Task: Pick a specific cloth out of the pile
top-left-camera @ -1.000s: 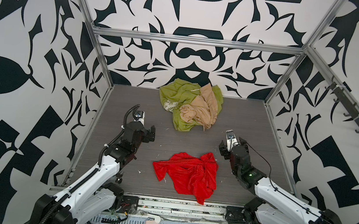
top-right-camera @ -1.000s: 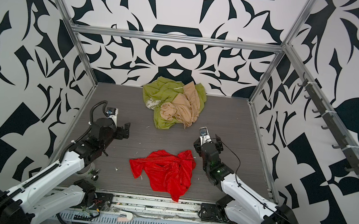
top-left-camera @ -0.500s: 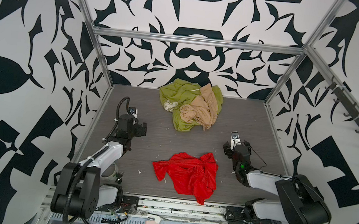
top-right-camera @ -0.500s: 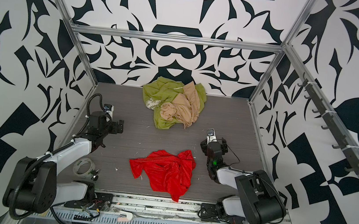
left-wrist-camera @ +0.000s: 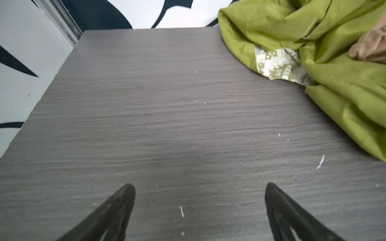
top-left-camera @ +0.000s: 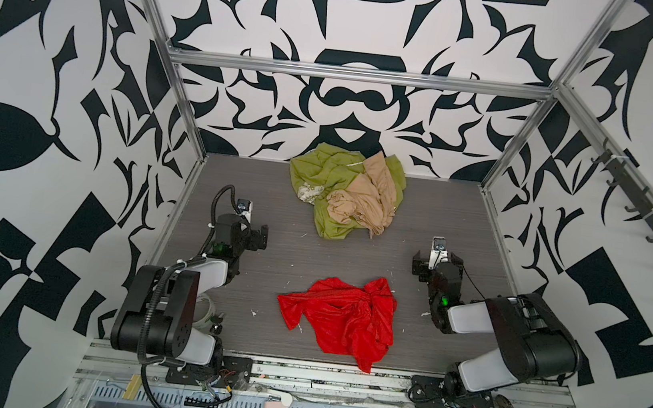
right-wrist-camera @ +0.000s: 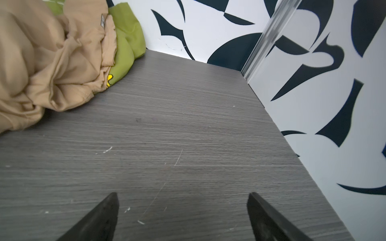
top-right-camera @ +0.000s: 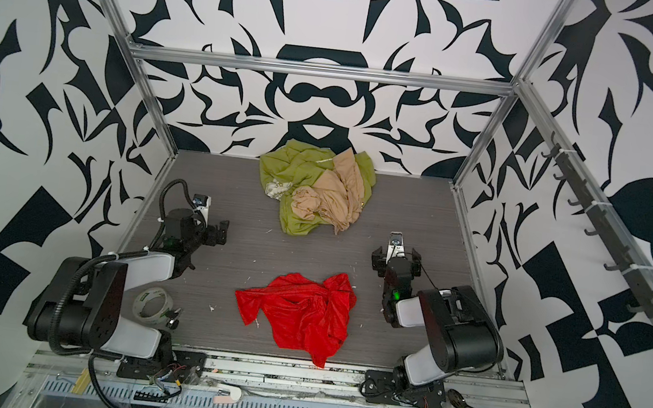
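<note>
The bright red cloth (top-left-camera: pixel 341 319) (top-right-camera: pixel 299 315) lies crumpled by itself near the table's front edge, between the two arms and touched by neither. The pile (top-left-camera: pixel 343 190) (top-right-camera: pixel 314 187), olive-green with tan-beige on top, sits at the back wall. My left gripper (top-left-camera: pixel 257 238) (top-right-camera: pixel 221 233) (left-wrist-camera: pixel 199 187) is open and empty over bare table left of the cloth. My right gripper (top-left-camera: pixel 435 263) (top-right-camera: pixel 396 259) (right-wrist-camera: pixel 182 196) is open and empty to the cloth's right. The left wrist view shows the green cloth (left-wrist-camera: pixel 334 83) with a white patterned patch (left-wrist-camera: pixel 279 64); the right wrist view shows the tan cloth (right-wrist-camera: pixel 52 62).
A roll of tape (top-right-camera: pixel 152 304) lies by the left arm's base. Patterned walls with metal frame posts (top-left-camera: pixel 185 105) close the table (top-left-camera: pixel 352 258) on three sides. A rail of hooks (top-left-camera: pixel 649 217) runs along the right wall. Small white scraps dot the table.
Both arms have folded back toward their bases, drawing the grippers away from the red cloth. The right gripper's jaws stayed open about as wide as before. The cloths have not moved.
</note>
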Controlling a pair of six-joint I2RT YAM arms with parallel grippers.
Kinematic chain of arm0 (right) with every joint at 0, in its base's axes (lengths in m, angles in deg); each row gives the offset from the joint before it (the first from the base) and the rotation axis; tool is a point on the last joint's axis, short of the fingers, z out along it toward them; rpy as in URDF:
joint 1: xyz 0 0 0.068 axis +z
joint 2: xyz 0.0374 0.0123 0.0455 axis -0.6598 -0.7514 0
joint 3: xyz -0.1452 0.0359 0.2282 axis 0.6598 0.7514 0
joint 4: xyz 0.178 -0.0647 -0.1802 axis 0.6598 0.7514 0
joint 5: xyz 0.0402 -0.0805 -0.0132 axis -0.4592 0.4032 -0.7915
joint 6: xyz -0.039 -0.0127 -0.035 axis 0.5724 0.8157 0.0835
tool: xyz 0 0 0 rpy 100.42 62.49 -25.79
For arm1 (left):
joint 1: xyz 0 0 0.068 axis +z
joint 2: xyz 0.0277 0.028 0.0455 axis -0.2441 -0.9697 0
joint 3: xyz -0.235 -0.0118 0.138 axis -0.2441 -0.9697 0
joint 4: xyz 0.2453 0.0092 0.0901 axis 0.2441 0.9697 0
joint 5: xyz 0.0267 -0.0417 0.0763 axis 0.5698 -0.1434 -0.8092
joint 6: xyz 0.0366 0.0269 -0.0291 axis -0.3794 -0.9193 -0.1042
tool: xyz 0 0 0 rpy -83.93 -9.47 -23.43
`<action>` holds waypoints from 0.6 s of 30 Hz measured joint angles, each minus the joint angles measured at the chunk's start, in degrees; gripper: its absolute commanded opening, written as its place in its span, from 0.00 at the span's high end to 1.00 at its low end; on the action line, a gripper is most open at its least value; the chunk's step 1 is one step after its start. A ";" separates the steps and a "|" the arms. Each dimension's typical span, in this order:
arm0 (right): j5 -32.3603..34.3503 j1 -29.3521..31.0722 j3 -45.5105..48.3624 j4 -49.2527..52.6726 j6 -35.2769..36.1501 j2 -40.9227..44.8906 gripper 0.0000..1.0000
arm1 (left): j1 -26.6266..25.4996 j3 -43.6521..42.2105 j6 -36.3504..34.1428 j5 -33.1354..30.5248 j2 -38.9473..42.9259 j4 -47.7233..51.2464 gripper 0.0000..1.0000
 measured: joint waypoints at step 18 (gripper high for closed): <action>-0.81 -1.64 -2.64 2.97 -3.17 -1.97 0.01 | 2.71 -7.37 4.07 -2.32 -5.60 -18.53 0.01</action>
